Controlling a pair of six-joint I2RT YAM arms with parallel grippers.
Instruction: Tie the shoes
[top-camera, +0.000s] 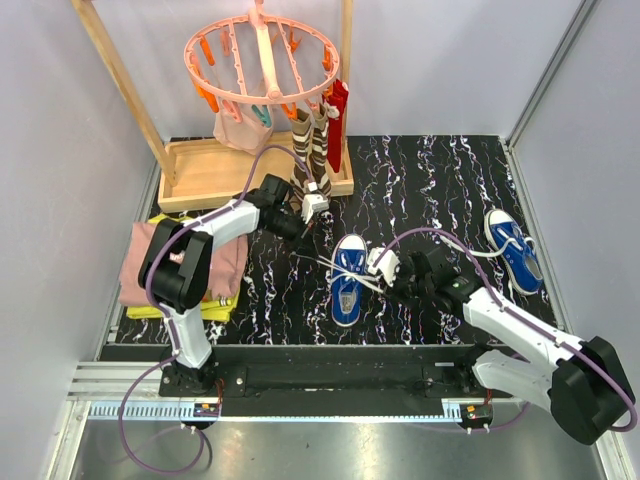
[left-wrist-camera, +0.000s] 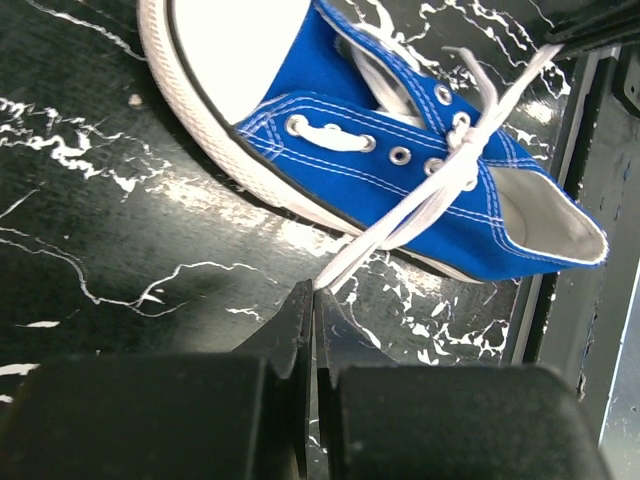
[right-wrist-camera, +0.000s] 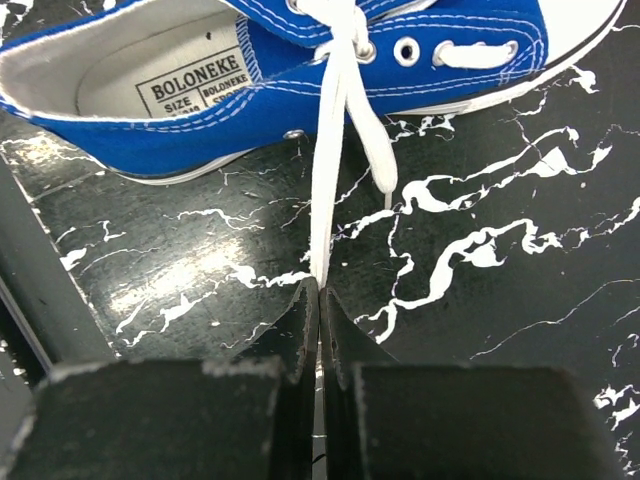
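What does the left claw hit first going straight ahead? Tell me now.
Most likely the blue shoe, on its side wall; the left claw, shut on a lace, aims right at it, though depth is unclear.

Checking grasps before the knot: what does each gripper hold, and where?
The left gripper and right gripper each pinch one white lace of the middle shoe, beyond its eyelets.

Three cameras are watching one table (top-camera: 440, 165).
The top one is looking down from high; both wrist ones are peering close at the same blue shoe (top-camera: 347, 290) from opposite sides.
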